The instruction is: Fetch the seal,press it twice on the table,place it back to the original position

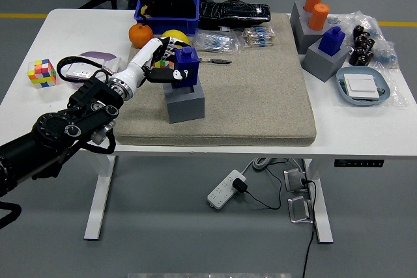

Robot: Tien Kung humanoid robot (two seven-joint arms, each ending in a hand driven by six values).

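A blue seal (pixel 186 66) is held in my left hand (pixel 168 67), lifted just above its grey block holder (pixel 185 103) on the beige mat (pixel 254 89). The white fingers wrap the seal from its left side. My black left arm comes in from the lower left. A second blue seal (pixel 333 39) stands in another grey holder (pixel 324 60) at the right. My right hand is out of view.
An orange (pixel 141 34), a yellow fruit (pixel 171 35) and a blue bin (pixel 167 8) lie behind the hand. A Rubik's cube (pixel 41 73) is at far left. Orange cylinders (pixel 316 6), a tray (pixel 362 88) and bagged items sit at right. A person stands at the far side.
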